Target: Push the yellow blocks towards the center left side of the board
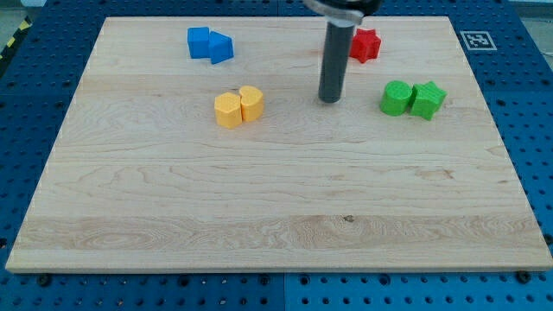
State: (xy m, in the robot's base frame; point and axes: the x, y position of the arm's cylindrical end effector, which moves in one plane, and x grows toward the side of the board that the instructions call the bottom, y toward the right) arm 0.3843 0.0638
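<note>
Nearest: pale wooden counter (276, 233). Two yellow blocks (238, 107), touching, left of centre near the view's top, well short of the left edge. Dark rod's tip (329, 99) to their right, apart. No pincer; push not yet begun.

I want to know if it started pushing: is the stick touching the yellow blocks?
No, my tip stands apart, to the view's right of the two yellow blocks.

Pale grained wood board (259, 207), matt dark rod (332, 60)
</note>
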